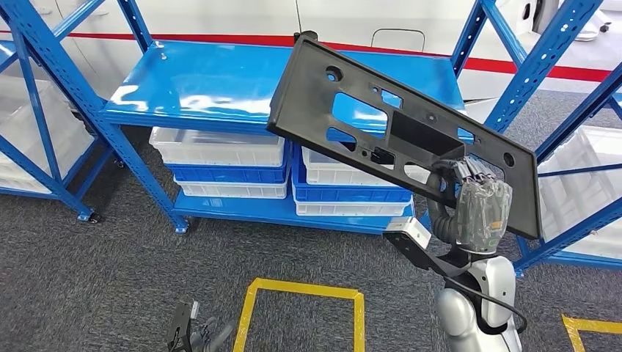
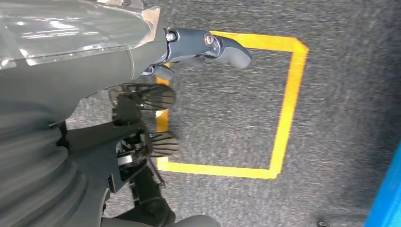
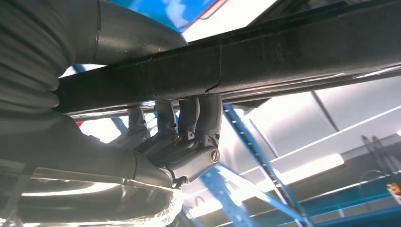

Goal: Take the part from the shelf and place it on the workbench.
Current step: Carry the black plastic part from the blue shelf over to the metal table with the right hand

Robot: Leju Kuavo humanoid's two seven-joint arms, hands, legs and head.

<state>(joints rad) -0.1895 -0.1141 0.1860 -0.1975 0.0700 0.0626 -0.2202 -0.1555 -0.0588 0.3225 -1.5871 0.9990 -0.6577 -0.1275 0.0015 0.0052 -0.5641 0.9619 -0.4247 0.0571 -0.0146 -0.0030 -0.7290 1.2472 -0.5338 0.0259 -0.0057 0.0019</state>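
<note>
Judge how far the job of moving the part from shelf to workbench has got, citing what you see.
Done: the part is off the blue shelf, lifted and tilted in the air. In hand: the right hand grips its lower edge; the left hand hangs over the floor. Left: carrying it to the workbench and setting it down.
</note>
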